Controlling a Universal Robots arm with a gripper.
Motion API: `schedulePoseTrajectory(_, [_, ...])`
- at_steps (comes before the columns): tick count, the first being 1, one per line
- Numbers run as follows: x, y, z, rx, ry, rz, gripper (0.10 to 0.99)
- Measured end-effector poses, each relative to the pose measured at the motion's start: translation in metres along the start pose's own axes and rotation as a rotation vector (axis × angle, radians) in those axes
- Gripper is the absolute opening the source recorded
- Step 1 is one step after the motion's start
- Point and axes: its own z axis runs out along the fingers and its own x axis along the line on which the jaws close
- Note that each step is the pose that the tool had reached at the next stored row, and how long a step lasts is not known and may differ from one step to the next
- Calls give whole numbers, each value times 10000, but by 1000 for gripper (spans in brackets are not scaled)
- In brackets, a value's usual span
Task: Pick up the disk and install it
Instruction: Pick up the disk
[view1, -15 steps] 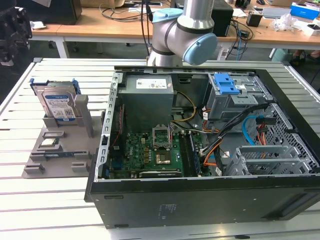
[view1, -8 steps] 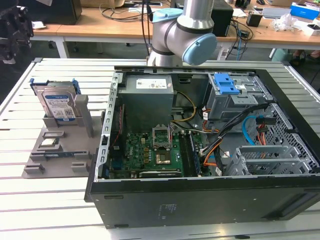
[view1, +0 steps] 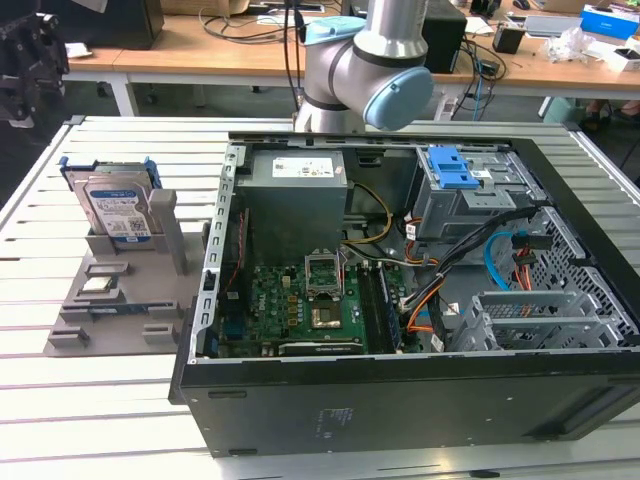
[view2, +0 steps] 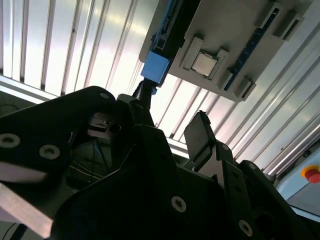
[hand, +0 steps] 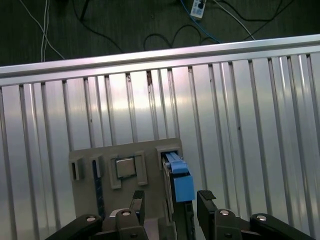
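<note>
— Where's the disk?
— Standing upright in a slot of the grey holder, on the slatted worktop. It is at the exterior view's left of the open case.
— And the gripper?
— Above the disk and clear of it. In the first wrist view its fingers are spread wide, the disk's blue edge shows between them, and they hold nothing.
— Anything else in the holder?
— A square chip lies flat in a recess just beside the disk.
— And the case?
— The board is bare, with a blue latch near the far wall.
</note>
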Motion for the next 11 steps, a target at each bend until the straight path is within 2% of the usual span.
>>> schedulePoseTrajectory(6, [-2, -6, 86, -2, 17, -67, 541])
schedulePoseTrajectory(11, [-13, -17, 161, -7, 58, -476, 541])
